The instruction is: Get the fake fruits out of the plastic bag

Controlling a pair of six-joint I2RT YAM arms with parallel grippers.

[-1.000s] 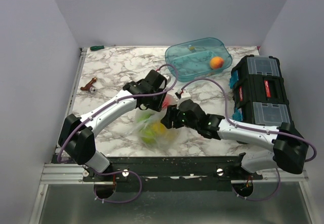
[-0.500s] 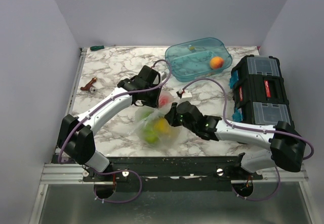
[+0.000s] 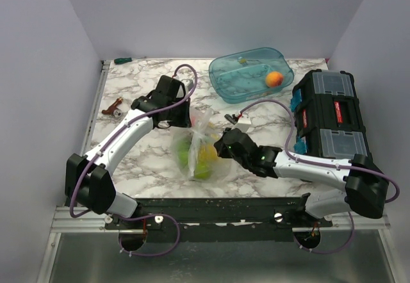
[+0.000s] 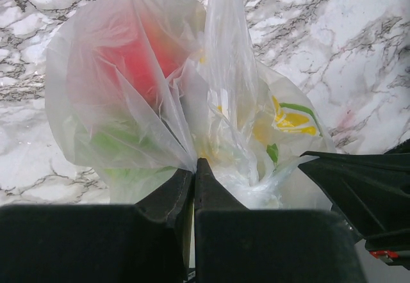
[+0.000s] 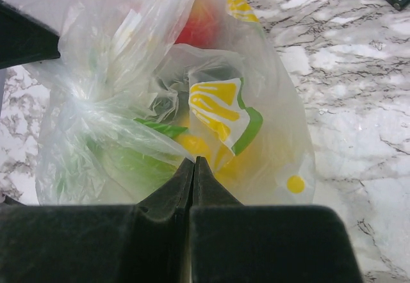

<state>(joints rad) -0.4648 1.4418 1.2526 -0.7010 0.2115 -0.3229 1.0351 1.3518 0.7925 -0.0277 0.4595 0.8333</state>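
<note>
The plastic bag (image 3: 200, 143) stands bunched on the marble table between both arms, see-through with yellow lemon and green leaf prints. Inside it I see fake fruits: a red one (image 4: 134, 59), a green one (image 5: 125, 164) and a yellow one (image 5: 195, 145). My left gripper (image 3: 184, 120) is at the bag's back left, shut with its tips (image 4: 195, 162) pinching the bag film (image 4: 211, 72). My right gripper (image 3: 221, 147) is at the bag's right side, shut with its tips (image 5: 193, 161) nipping the film (image 5: 218, 110). All the fruits but the orange one in the teal tub are inside the bag.
A teal see-through tub (image 3: 240, 81) with an orange fruit (image 3: 274, 79) stands at the back. A black toolbox (image 3: 330, 113) fills the right side. A small reddish-brown object (image 3: 113, 109) lies at the left, a green-handled tool (image 3: 122, 59) at the back edge.
Both grippers have shut on the bag. The left arm has drawn back and left, pulling the bag's top up so that it now stands taller between the arms.
</note>
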